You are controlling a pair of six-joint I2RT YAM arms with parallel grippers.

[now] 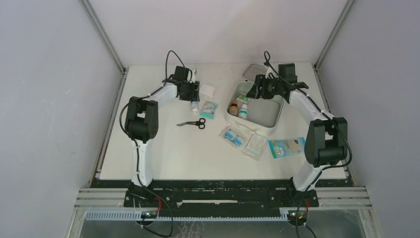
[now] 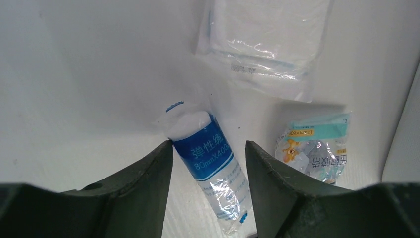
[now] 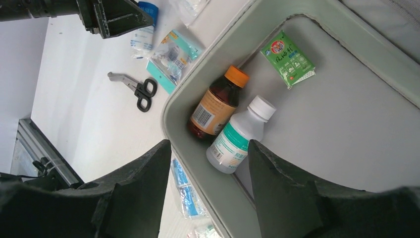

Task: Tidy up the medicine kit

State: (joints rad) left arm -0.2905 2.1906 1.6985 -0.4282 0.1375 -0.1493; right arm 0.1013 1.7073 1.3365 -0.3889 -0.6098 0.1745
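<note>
Seemingly rigid and light, the medicine kit (image 1: 265,115) is best gripped at its rim; both arms' jaws are seen open.

Two bottles (image 3: 216,106); one green box (image 3: 288,58); one scissors (image 3: 141,90); one bandage roll (image 2: 210,158).

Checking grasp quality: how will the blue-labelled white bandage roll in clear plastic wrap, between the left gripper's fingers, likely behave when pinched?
The blue-labelled white bandage roll looks soft, so it probably squashes rather than cracks. Its glossy wrap may slip in the left gripper. Lying on its side, the cylinder could roll if nudged.
</note>
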